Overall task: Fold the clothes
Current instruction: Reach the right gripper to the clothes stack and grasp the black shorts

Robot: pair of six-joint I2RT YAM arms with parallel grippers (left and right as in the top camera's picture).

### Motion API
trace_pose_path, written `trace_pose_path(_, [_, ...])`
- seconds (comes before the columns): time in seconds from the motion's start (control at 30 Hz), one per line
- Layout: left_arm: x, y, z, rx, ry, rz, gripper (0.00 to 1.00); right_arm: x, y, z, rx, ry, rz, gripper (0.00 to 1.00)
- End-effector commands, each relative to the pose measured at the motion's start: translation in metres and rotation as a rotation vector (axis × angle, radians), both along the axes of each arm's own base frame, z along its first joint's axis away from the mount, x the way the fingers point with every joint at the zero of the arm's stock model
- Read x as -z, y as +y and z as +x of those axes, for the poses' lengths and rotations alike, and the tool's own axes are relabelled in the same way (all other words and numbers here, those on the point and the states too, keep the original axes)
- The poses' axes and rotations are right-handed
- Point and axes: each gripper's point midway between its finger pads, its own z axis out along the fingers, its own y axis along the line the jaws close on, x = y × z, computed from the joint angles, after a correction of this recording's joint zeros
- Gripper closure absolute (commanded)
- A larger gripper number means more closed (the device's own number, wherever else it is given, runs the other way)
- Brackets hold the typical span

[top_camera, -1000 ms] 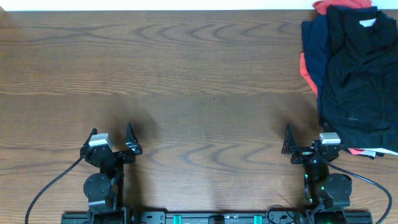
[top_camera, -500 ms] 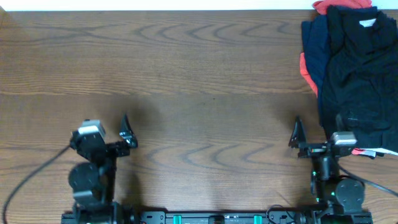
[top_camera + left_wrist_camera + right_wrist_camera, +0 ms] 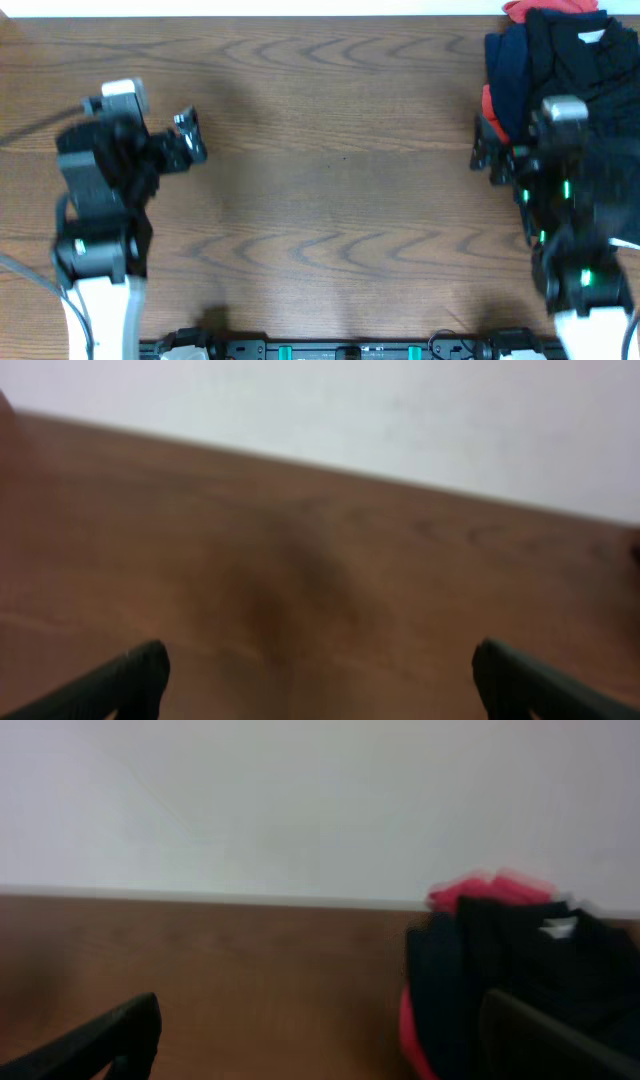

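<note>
Well, both arms are up off the table (image 3: pixel 330 200) now, and the pictures are a bit blurred. Over on the left, the left fingers (image 3: pixel 195 150) are spread wide apart with nothing between them, hanging above bare wood near the table's left side. From the left wrist, one finger (image 3: pixel 130 678) shows at each lower corner, with only brown wood grain and a pale wall beyond.

Across on the right, the right fingers (image 3: pixel 480 155) are just as wide and holding nothing. They sit just beside the left edge of the heap of clothes in the far right corner. The right wrist view has the same heap ahead and to the right, with one dark finger (image 3: pixel 115 1038) low at each side of the frame.

And the black shorts (image 3: pixel 585 90) lie on top of that heap, crumpled, a small white label (image 3: pixel 590 37) showing near the far end. A navy garment (image 3: pixel 505 70) peeks out along the left side, and a red-orange garment (image 3: pixel 520 8) sticks out at the back and underneath. From above, the right arm (image 3: pixel 565 200) covers the heap's near part.
</note>
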Motion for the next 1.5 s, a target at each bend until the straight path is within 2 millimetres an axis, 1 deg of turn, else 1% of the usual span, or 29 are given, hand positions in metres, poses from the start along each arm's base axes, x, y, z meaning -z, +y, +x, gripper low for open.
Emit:
trace_pose_path(0.0, [-0.003,-0.002,0.018,0.020,0.077,-0.013,0.02,-0.004,0.014,0.027,-0.061,0.099,-0.004,0.01])
trace_pose_path(0.03, [0.002,-0.003,0.023,0.024,0.124,-0.018,0.02,0.001,0.014,0.038,-0.060,0.155,-0.006,0.01])
trace_pose_path(0.1, [0.011,-0.007,0.030,0.039,0.182,-0.026,0.02,0.010,0.015,0.050,-0.060,0.227,-0.010,0.01])
trace_pose_path(0.2, [0.030,-0.028,0.045,0.121,0.245,-0.070,0.02,0.029,0.017,0.071,-0.070,0.335,-0.040,0.01])
trace_pose_path(0.3, [0.059,-0.040,0.060,0.149,0.315,-0.085,0.02,0.050,0.018,0.089,-0.074,0.397,-0.048,0.01])
trace_pose_path(0.37, [0.081,-0.046,0.066,0.159,0.373,-0.091,0.02,0.063,0.018,0.099,-0.072,0.416,-0.051,0.01])
trace_pose_path(0.43, [0.103,-0.051,0.070,0.169,0.431,-0.095,0.02,0.079,0.010,0.105,-0.041,0.451,-0.071,0.01])
trace_pose_path(0.5, [0.124,-0.058,0.074,0.189,0.486,-0.106,0.02,0.091,-0.002,0.109,0.003,0.480,-0.084,0.01])
trace_pose_path(0.57, [0.136,-0.068,0.076,0.229,0.512,-0.129,0.02,0.099,-0.014,0.111,0.031,0.502,-0.080,0.01])
trace_pose_path(0.67, [0.139,-0.086,0.078,0.332,0.500,-0.130,0.02,0.104,-0.042,0.109,0.091,0.525,-0.064,0.01])
trace_pose_path(0.73, [0.135,-0.094,0.080,0.364,0.479,-0.112,0.02,0.106,-0.070,0.105,0.148,0.539,-0.043,0.01])
trace_pose_path(0.77, [0.134,-0.098,0.080,0.376,0.471,-0.106,0.02,0.106,-0.078,0.104,0.166,0.544,-0.038,0.01])
trace_pose_path(0.9, [0.133,-0.113,0.079,0.399,0.461,-0.064,0.02,0.116,-0.137,0.086,0.283,0.596,-0.021,0.01])
trace_pose_path(1.0, [0.136,-0.121,0.078,0.393,0.466,-0.003,0.02,0.124,-0.173,0.072,0.348,0.634,-0.019,0.01])
trace_pose_path(1.07, [0.137,-0.128,0.077,0.392,0.467,0.037,0.02,0.130,-0.193,0.064,0.374,0.655,-0.031,0.01])
trace_pose_path(1.13, [0.138,-0.134,0.075,0.395,0.466,0.068,0.02,0.136,-0.208,0.059,0.392,0.673,-0.039,0.03])
trace_pose_path(1.17, [0.138,-0.139,0.073,0.400,0.466,0.089,0.02,0.142,-0.219,0.055,0.406,0.688,-0.040,0.05])
trace_pose_path(1.2, [0.139,-0.142,0.073,0.402,0.465,0.099,0.02,0.148,-0.226,0.054,0.412,0.700,-0.042,0.06])
trace_pose_path(1.3, [0.139,-0.148,0.071,0.406,0.464,0.125,0.02,0.167,-0.240,0.054,0.405,0.736,-0.065,0.15])
trace_pose_path(1.47, [0.139,-0.154,0.069,0.417,0.463,0.137,0.02,0.197,-0.264,0.060,0.414,0.762,-0.079,0.20])
